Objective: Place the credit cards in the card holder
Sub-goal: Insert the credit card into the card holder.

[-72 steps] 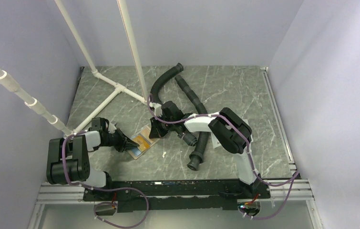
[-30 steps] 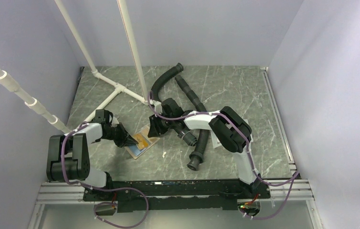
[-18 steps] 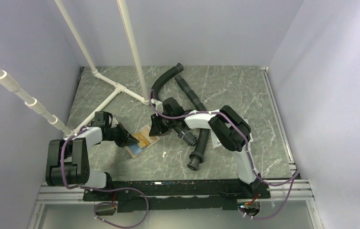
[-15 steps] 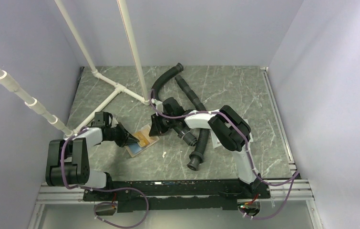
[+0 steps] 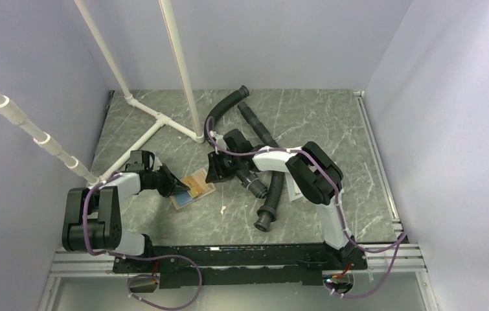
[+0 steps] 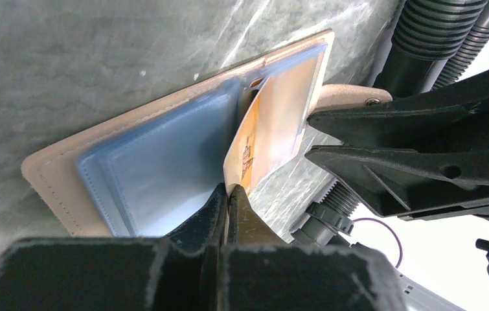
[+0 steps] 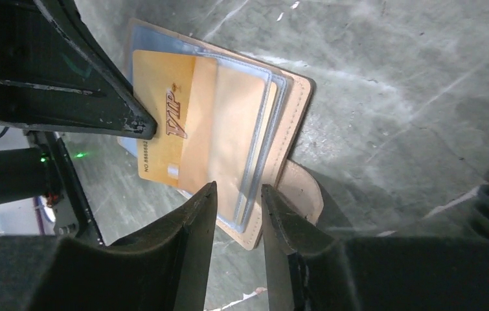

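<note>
The tan card holder [image 5: 188, 194] lies open on the table, its clear sleeves facing up [image 7: 296, 116]. My left gripper [image 6: 228, 191] is shut on the corner of an orange-yellow credit card [image 6: 274, 123]. The far end of that card [image 7: 164, 123] sits inside a clear sleeve, tilted up from the holder [image 6: 54, 175]. My right gripper [image 7: 238, 194] is open, its fingertips straddling the holder's right edge beside the snap tab [image 7: 300, 194]. From above, the left gripper [image 5: 178, 186] and the right gripper [image 5: 213, 175] face each other across the holder. No other cards show.
Black corrugated hoses [image 5: 271, 188] lie just right of the holder and under the right arm, with another hose [image 5: 225, 107] curving behind. A white pipe frame [image 5: 157, 123] stands at the back left, its long bar [image 5: 34, 133] near the left arm.
The left gripper has edged a little toward the holder's middle with the card. The right gripper has drawn slightly back toward the far side. The holder has turned a little.
</note>
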`<state>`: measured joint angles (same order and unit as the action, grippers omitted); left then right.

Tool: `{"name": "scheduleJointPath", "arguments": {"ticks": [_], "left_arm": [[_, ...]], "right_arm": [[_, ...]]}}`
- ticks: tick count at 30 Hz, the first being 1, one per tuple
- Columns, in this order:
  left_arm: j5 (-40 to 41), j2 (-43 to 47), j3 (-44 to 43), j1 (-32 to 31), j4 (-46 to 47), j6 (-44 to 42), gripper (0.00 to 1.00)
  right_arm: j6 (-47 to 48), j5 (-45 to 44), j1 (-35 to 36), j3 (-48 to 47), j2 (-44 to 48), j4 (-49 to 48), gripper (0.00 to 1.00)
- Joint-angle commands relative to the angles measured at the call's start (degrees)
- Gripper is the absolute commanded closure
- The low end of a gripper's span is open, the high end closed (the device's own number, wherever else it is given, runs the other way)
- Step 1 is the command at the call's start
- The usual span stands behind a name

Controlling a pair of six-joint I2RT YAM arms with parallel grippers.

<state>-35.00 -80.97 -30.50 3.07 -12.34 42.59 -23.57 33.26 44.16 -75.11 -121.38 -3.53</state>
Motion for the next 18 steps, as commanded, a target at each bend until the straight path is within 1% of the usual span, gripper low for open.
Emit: {"name": "scheduleJointPath", "arguments": {"ticks": [1,7,12,15,17,18], "left_arm": [[4.1,-2.4,-2.7,-0.1,-2.2,-4.2,1.0],[0.4,-5.0,-3.4,0.0,-1.0,-4.8,1.0],[-2.4,-7.0,-5.2,0.0,-1.9,-6.7,1.0],[-3.3,-8.0,-6.6,0.0,-3.3,-7.6,1.0],[-3.2,-8.1,-6.7,0.0,-2.7,-6.5,1.0],[-3.7,-8.2,-6.2,0.0,-0.9,-5.2,1.0]], "right_arm": [[5.6,-8.5,-0.6,-2.4,0.3,8.1,0.64],[6.3,-7.6,-0.5,-4.7,-3.5,7.6,0.64],[7.3,-4.6,-0.3,-5.4,-5.1,5.5,0.71],[8.0,-2.4,-0.3,-5.7,-6.1,4.7,0.74],[7.8,-1.5,-0.2,-5.6,-6.6,4.5,0.75],[7.4,-1.1,-0.2,-5.3,-6.6,4.0,0.76]]}}
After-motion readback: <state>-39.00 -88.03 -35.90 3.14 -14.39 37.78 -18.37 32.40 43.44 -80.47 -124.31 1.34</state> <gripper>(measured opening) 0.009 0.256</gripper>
